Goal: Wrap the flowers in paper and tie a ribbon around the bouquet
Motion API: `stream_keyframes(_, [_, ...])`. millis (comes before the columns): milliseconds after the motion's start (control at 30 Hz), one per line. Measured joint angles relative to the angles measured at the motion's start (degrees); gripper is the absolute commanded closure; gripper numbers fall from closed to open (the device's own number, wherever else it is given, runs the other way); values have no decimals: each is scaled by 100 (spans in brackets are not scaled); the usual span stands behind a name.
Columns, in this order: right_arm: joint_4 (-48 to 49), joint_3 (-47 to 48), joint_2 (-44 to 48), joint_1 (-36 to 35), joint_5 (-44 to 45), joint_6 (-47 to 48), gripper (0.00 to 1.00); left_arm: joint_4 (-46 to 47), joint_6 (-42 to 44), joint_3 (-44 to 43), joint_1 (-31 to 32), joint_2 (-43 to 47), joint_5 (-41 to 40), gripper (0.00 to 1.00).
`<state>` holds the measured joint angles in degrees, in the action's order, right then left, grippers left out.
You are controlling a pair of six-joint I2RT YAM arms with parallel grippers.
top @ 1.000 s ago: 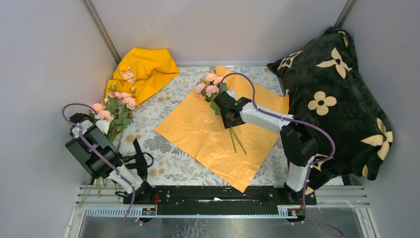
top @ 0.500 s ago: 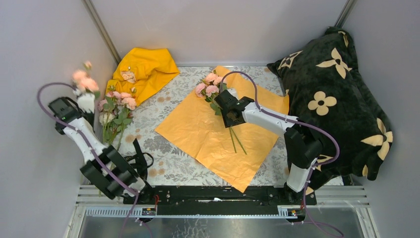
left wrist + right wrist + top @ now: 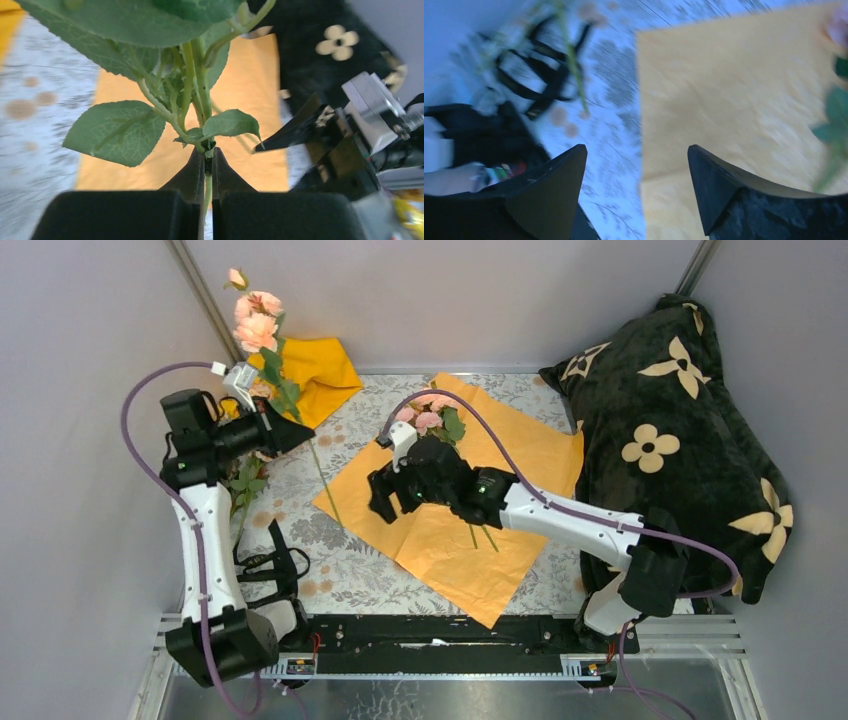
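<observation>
Presently: my left pincer [image 3: 207, 159] clamps pale pink artificial rose sprig [image 3: 258, 330] aloft, bound for creased orange paper sheet [image 3: 440, 540]; right pincer [image 3: 636, 150] open, empty.

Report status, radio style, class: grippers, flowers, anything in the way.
Left gripper shut on one rose spray, aloft. Right gripper open, empty, over paper edge. Other roses lie on paper. Right arm crosses paper, may obstruct placing.

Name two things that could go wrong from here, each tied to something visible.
1. The left gripper pinches the raised roses by one thin stem at its very tips; the top-heavy spray could swivel or slip.
2. The right gripper hangs open over the orange paper, close to where the left gripper must come; the two could collide, or knock the roses on the paper.
</observation>
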<state>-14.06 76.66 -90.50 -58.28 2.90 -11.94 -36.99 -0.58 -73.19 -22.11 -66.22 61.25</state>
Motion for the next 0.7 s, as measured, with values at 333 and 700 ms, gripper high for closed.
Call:
stream_keyframes(333, [2577, 37, -289, -129, -1134, -782, 36, 1307, -2140, 739, 1252, 240, 197, 100])
stream_keyframes(700, [2216, 17, -632, -92, -354, -1292, 100, 728, -1482, 584, 1617, 87, -413, 27])
